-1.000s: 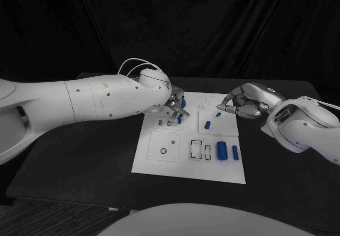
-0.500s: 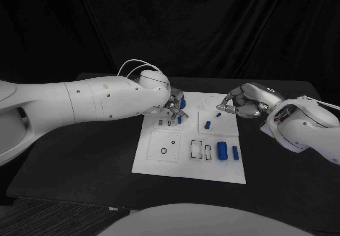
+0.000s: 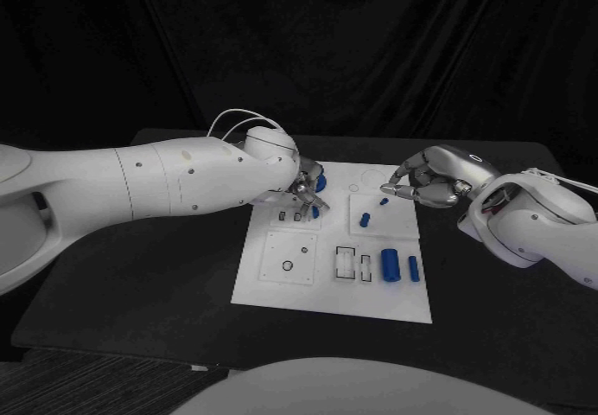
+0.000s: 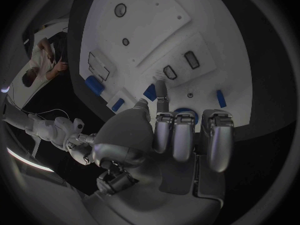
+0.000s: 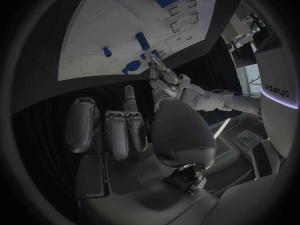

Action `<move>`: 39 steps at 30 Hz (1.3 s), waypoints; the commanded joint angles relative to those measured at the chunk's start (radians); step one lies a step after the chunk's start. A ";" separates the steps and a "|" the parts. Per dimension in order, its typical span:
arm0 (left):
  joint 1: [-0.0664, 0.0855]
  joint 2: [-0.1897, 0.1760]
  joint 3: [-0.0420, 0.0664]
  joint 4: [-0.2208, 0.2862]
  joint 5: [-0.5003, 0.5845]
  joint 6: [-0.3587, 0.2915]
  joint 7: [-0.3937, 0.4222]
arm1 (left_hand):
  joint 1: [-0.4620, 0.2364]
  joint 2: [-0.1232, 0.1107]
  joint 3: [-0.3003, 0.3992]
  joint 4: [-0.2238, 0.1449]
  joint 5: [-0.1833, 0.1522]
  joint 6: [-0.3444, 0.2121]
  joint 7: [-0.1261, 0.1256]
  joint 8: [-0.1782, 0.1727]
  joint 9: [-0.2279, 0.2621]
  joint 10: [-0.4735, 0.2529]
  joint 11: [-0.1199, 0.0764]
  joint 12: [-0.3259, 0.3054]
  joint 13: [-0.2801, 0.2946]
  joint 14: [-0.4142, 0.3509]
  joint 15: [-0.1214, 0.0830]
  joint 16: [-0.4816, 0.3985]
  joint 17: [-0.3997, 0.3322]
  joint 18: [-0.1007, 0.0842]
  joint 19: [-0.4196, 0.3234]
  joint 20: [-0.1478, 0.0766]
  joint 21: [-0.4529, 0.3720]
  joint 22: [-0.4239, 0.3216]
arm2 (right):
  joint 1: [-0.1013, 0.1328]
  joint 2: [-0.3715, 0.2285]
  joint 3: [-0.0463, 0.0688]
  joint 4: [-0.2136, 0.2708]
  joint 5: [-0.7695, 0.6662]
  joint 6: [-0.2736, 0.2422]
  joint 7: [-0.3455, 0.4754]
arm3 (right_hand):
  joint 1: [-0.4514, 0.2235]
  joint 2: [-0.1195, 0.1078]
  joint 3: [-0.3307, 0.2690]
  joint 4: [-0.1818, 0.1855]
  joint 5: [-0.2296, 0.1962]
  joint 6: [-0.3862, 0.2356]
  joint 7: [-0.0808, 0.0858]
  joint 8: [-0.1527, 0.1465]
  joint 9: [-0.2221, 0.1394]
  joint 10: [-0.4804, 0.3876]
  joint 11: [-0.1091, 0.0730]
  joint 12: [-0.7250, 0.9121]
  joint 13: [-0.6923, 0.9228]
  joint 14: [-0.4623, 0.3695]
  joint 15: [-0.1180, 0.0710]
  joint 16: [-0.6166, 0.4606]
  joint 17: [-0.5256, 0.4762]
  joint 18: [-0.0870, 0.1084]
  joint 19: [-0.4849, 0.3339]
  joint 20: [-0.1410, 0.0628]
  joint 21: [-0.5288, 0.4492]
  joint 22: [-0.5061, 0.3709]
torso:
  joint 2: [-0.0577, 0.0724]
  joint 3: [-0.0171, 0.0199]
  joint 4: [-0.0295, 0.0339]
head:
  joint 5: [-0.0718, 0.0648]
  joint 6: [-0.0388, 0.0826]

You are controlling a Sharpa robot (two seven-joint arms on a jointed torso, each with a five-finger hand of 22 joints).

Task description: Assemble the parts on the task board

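Observation:
The white task board (image 3: 374, 298) lies mid-table. My left hand (image 3: 304, 188) hovers over its far left part and has a small blue part (image 4: 150, 91) between thumb and a finger, not yet gripped, just above two small slots (image 4: 180, 66). A round blue part (image 3: 321, 181) sits beneath that hand. My right hand (image 3: 430, 180) hangs at the board's far right edge, fingers curled in and holding nothing. Two blue pegs (image 3: 365, 220) stand on the far right plate. Two blue cylinders (image 3: 390, 264) lie at the near right.
The board (image 5: 106, 20) carries rectangular recesses (image 3: 346, 261) near its middle and a plate with small round holes (image 3: 289, 257) at the near left. Black table surface surrounds the board on all sides, with dark curtain behind.
My left arm has shifted very slightly while its hand stays over the same spot. The right hand and the parts on the board have not moved.

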 commanded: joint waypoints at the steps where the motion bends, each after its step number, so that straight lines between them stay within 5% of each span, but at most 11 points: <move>1: -0.004 0.002 0.001 0.002 0.003 0.015 0.012 | -0.001 -0.008 0.024 -0.003 0.013 0.012 0.005 -0.016 0.003 0.115 -0.015 0.022 0.260 0.104 -0.013 0.014 0.266 -0.029 0.074 -0.003 -0.001 0.237 | -0.003 0.001 0.001 -0.002 -0.001 0.006 -0.019 | 0.007 0.017 0.001 -0.008 0.024 -0.009 -0.003 0.016 0.017 0.111 0.002 0.017 0.264 0.098 0.009 -0.002 0.235 -0.002 -0.005 -0.001 -0.025 0.188 | 0.000 -0.0007 -0.0004 | 0.002 0.000; 17: -0.008 0.004 0.001 0.000 0.134 0.030 -0.023 | 0.007 -0.016 0.046 -0.022 0.049 0.009 0.011 -0.063 -0.009 0.115 -0.010 0.022 0.260 0.104 -0.010 0.014 0.266 -0.025 0.062 0.000 -0.012 0.223 | -0.003 0.002 0.001 -0.005 -0.001 0.013 -0.022 | 0.007 0.018 0.000 -0.008 0.023 -0.009 -0.003 0.017 0.018 0.111 0.002 0.017 0.264 0.097 0.009 -0.004 0.233 -0.002 -0.006 -0.001 -0.028 0.187 | 0.000 -0.0006 0.0000 | 0.003 0.000; 39: -0.009 0.005 0.001 -0.010 0.117 0.005 -0.039 | 0.008 -0.022 0.048 -0.026 0.050 0.007 0.012 -0.071 -0.011 0.115 -0.008 0.022 0.260 0.104 -0.009 0.014 0.266 -0.024 0.060 0.000 -0.014 0.220 | -0.005 0.004 0.001 -0.010 -0.001 0.021 -0.026 | 0.005 0.018 -0.002 -0.008 0.020 -0.011 -0.002 0.019 0.020 0.111 0.002 0.017 0.264 0.097 0.010 -0.003 0.233 -0.002 -0.007 -0.001 -0.029 0.187 | 0.000 -0.0020 -0.0001 | 0.002 0.000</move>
